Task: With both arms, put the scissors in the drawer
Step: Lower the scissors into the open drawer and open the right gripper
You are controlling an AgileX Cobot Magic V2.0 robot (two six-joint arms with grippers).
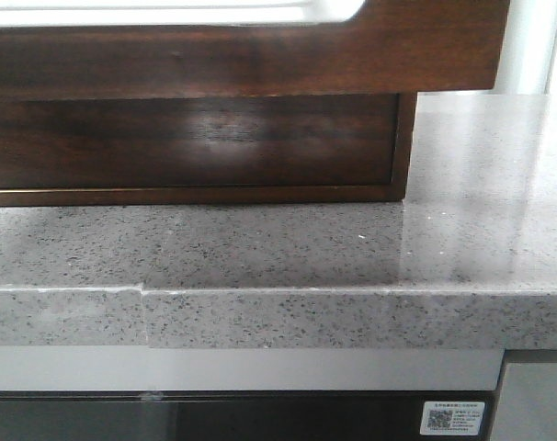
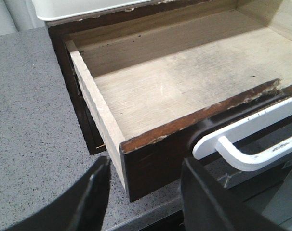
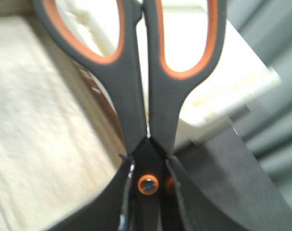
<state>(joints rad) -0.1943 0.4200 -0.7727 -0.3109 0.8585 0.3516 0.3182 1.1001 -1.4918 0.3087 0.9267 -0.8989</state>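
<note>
Holding the scissors point(image 3: 146, 96) clamped near the pivot, the right gripper point(image 3: 148, 192) needed lowering into the open drawer point(image 2: 184, 82); the left gripper point(image 2: 143, 192) was open.

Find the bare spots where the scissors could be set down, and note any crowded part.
The drawer floor is bare between its pale side wall and chipped front edge. The grey countertop beside it is bare too. It is crowded near the white handle, where the left claw sits.

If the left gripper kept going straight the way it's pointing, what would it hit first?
Probably the dark-brown wooden drawer: the left gripper stands open, its front corner straight ahead between the fingers. Depth is unclear.
</note>
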